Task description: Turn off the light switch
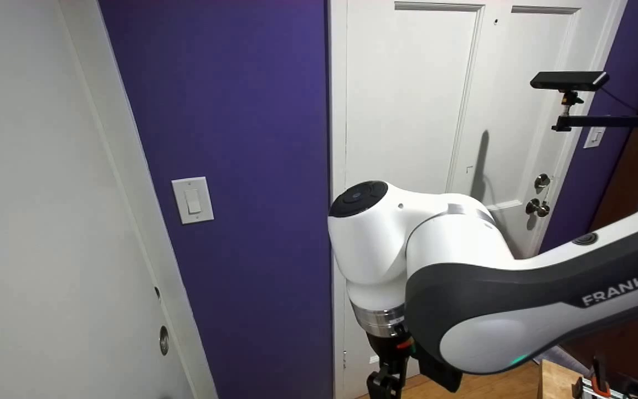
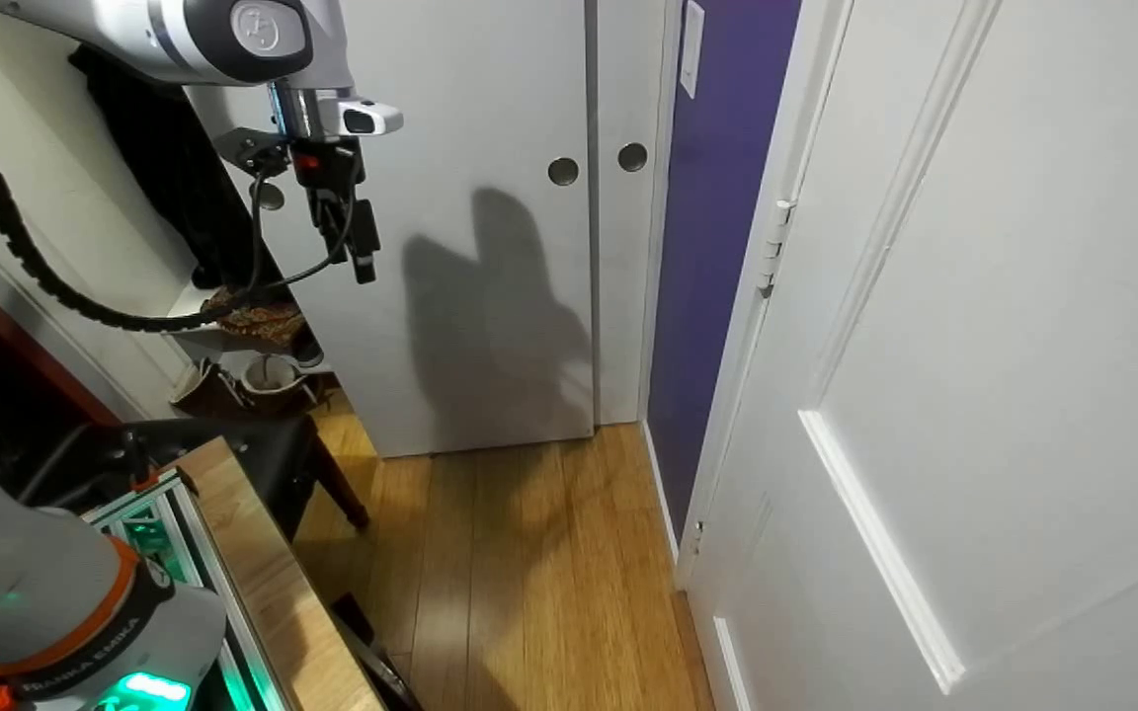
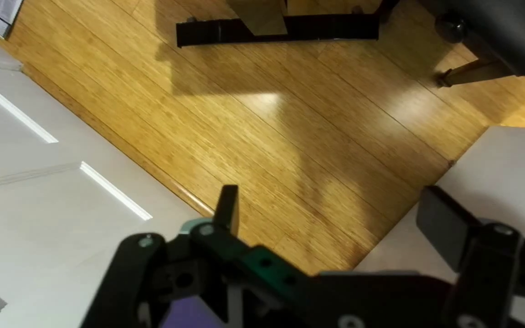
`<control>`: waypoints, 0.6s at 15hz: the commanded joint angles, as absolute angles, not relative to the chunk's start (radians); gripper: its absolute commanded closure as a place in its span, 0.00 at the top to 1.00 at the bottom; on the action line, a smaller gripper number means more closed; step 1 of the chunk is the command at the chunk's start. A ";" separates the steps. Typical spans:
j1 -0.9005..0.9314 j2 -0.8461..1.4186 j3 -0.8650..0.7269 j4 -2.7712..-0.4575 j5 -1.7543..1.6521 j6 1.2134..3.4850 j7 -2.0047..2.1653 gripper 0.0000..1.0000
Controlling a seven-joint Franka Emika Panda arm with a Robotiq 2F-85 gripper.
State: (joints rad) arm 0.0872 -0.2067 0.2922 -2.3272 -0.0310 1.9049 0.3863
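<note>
The light switch is a white wall plate with a rectangular rocker, upright on the purple wall beside a white door frame. Its plate shows at a steep angle near the top in an exterior view. It is not in the wrist view. My black gripper is open, with nothing between its fingers in the wrist view. It points down over the floor, apart from the wall. In an exterior view the gripper is low and right of the switch, partly cut off. In another exterior view the gripper hangs in front of the sliding doors.
A white panelled door stands right of the purple wall, with a second switch plate beyond it. White sliding doors stand on the other side. A black stool and the wooden robot table stand on the wooden floor.
</note>
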 commanded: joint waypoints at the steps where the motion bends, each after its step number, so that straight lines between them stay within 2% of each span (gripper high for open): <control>1: 0.126 -0.139 0.264 -2.252 -0.006 1.988 0.337 1.00; 9: 0.137 0.108 0.233 -1.894 -0.069 2.188 0.398 1.00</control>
State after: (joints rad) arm 0.1233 -0.0132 0.2688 -2.0358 -0.0339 2.1516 0.3570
